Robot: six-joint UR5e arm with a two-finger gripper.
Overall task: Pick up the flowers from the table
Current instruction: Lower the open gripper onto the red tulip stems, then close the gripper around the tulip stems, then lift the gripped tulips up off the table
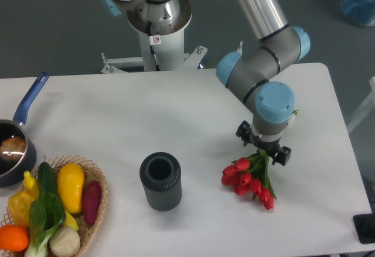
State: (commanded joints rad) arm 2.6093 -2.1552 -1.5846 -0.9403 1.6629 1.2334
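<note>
Lying nearest camera: wicker basket [94, 210] w/ vegetables [70, 187], at table's [176, 110] 7 o'clock corner; dark cup [160, 181] standing approx. centre-front; blue-handled pot [14, 146] at 9 o'clock edge. Resting on tabletop toward 4 o'clock: flowers [249, 184], red buds fanning toward 5–7 o'clock, green stems running up toward 12 o'clock. Hanging directly over stem end: gripper [265, 150], fingers straddling stems; closure not discernible from this angle, grip unconfirmed. Advice for grasp step: closing on stems only, not buds; squeezing gently; lifting straight up, slowly, checking bunch is not slipping or tilting. Flowers extending from gripper toward its 7 o'clock.
</note>
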